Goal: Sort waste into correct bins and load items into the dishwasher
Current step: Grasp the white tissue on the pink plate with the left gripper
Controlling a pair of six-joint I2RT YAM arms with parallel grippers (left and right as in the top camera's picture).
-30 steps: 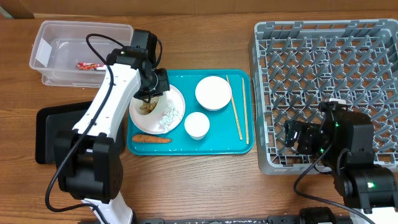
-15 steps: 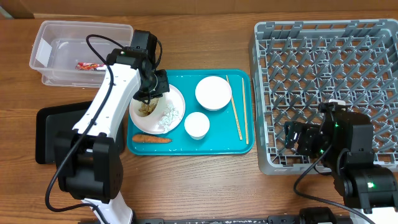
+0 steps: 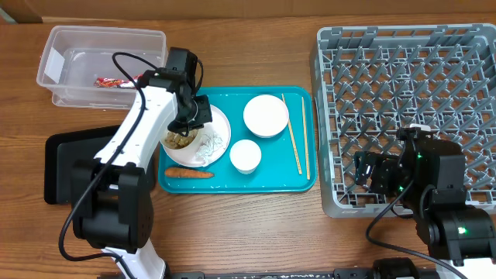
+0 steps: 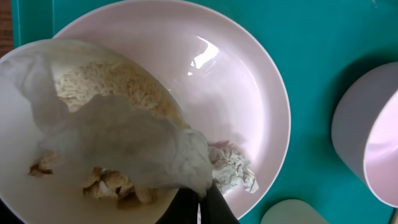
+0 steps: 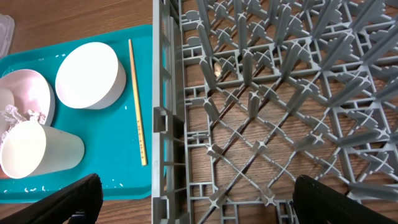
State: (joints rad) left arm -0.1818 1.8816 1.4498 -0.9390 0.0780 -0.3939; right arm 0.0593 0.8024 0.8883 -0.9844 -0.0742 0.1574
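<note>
My left gripper [image 3: 188,122] is shut on a thin white tissue over a small white bowl [image 4: 112,137] on the white plate [image 4: 236,74] on the teal tray. Whitish rice scraps [image 4: 99,81] lie inside the bowl. The crumpled foil ball [image 4: 233,169] rests on the plate beside it. The orange carrot [image 3: 188,173] lies on the tray in front of the plate. The red-and-white wrapper [image 3: 112,81] sits in the clear tub [image 3: 58,46]. My right gripper [image 5: 199,205] is open above the front left corner of the grey dish rack [image 3: 411,116].
On the teal tray [image 3: 279,182] stand a larger white bowl [image 3: 266,115] and a white cup [image 3: 245,156], with two chopsticks [image 3: 294,143] at its right edge. The black tray [image 3: 58,167] lies left of the teal tray, partly under my left arm.
My left gripper has shifted slightly toward the front of the plate. The right arm has not moved.
</note>
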